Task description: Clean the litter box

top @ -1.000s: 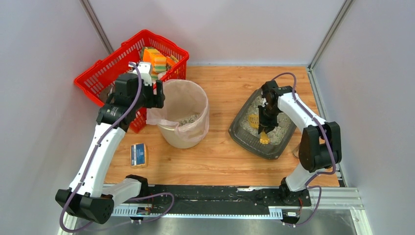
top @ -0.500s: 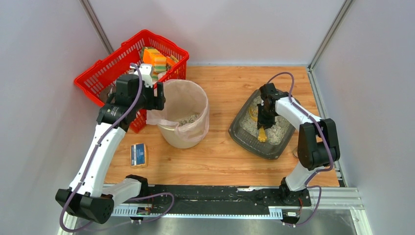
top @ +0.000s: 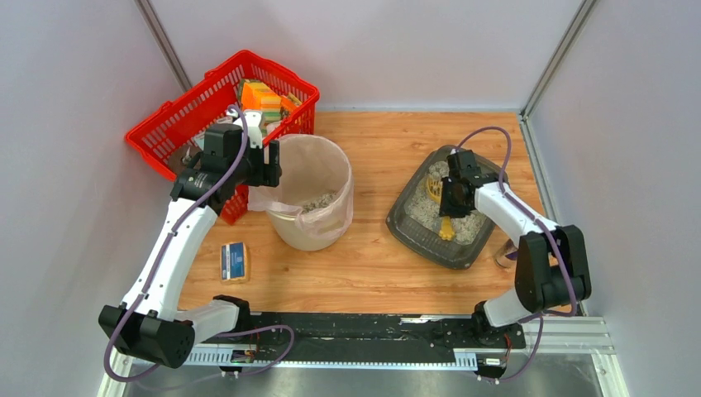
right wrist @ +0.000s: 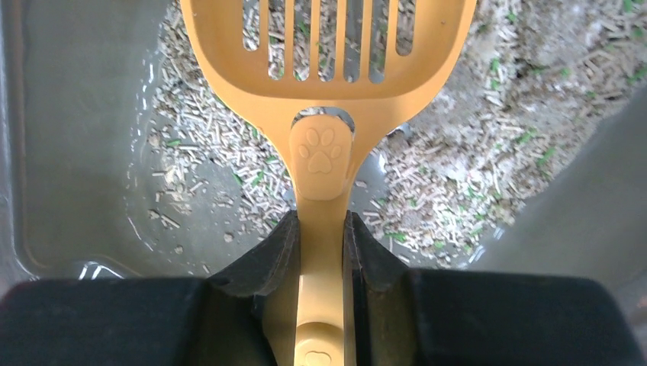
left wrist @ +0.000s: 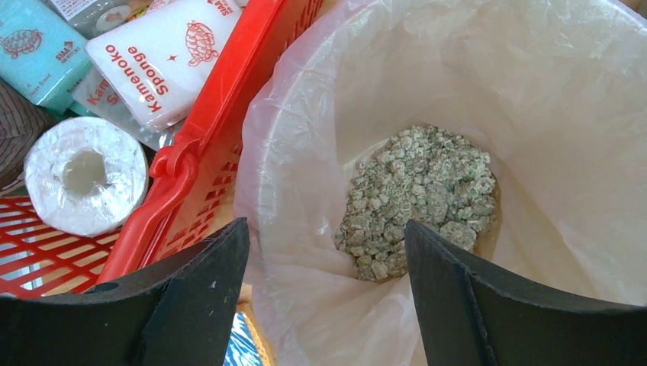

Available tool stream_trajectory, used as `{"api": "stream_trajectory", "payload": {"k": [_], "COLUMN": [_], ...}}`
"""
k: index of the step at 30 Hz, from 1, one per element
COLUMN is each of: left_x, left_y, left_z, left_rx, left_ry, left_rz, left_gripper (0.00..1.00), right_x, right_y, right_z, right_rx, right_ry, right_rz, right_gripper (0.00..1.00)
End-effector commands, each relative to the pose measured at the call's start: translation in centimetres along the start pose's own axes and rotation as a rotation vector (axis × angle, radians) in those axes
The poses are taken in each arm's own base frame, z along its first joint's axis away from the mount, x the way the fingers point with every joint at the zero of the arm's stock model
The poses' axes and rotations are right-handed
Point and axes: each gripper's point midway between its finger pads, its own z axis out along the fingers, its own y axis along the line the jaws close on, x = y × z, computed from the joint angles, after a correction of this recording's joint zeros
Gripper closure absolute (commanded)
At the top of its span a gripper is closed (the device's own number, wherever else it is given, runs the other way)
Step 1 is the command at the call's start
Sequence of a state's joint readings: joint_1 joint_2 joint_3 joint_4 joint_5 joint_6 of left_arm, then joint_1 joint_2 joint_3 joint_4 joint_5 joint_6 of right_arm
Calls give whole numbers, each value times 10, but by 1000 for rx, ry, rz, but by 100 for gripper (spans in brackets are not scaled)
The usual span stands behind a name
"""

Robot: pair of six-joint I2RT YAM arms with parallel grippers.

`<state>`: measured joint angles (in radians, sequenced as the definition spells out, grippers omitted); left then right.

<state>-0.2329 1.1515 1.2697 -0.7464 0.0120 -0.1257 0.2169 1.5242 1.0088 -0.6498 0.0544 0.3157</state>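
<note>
The litter box (top: 411, 229) sits at the right of the table, a dark grey tray (right wrist: 76, 152) with pale litter spread thin over its floor. My right gripper (top: 454, 201) is over it, shut on the handle of a yellow slotted scoop (right wrist: 328, 61). The scoop's head (top: 431, 187) lies over the litter at the tray's far left part. My left gripper (top: 269, 163) is open at the left rim of the round beige bin (top: 318, 231). It holds nothing (left wrist: 326, 229) and stands above the bin's clear bag liner (left wrist: 305, 114). Grey-green litter clumps (left wrist: 420, 198) lie at the bin's bottom.
A red mesh basket (top: 165, 132) with sponge packs and a paper roll stands at the far left, touching the bin (left wrist: 191, 145). A blue-labelled sponge pack (top: 235, 261) lies on the wooden table near the left arm. Booth walls close in on both sides and the back.
My right gripper has carried the scoop toward the far part of the tray, and its wrist has swung right. The left arm has barely moved, still open at the bin's rim.
</note>
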Motion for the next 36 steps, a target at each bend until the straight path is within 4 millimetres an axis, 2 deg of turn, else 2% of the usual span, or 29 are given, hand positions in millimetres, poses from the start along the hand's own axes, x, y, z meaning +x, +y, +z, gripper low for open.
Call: {"api": "stream_trajectory", "payload": {"k": [1, 10, 16, 19, 21, 26, 29, 30, 32, 34, 36], "left_x": [-5, -5, -5, -5, -4, -4, -3, -3, -3, -3, -2], "left_y": [-3, -1, -2, -2, -2, -4, -6, -5, -5, -5, -5], "left_z": [-2, -1, 1, 1, 1, 3, 4, 4, 4, 4, 4], "left_rx": [20, 14, 19, 19, 18, 32, 39, 38, 33, 35, 38], "left_ry": [-18, -24, -23, -23, -21, -18, -13, -15, -14, -15, -12], "left_rz": [-5, 3, 5, 5, 5, 0, -1, 0, 0, -1, 0], "left_gripper": [18, 18, 18, 18, 18, 19, 19, 19, 19, 19, 19], "right_x": [-4, 23, 10, 11, 17, 11, 19, 29, 36, 31, 19], "right_y": [-12, -10, -24, -7, -4, -12, 3, 16, 17, 8, 5], "right_z": [-18, -40, -60, -70, -73, -75, -76, -76, -74, -71, -77], "right_rx": [37, -4, 65, -1, 6, 28, 10, -2, 0, -12, -34], "right_ry": [-81, -116, -220, -229, -217, -222, -200, -188, -157, -153, -192], "right_rz": [33, 82, 105, 91, 55, 101, 82, 18, -1, 46, 108], "right_gripper": [100, 100, 100, 100, 100, 100, 100, 100, 100, 100, 100]}}
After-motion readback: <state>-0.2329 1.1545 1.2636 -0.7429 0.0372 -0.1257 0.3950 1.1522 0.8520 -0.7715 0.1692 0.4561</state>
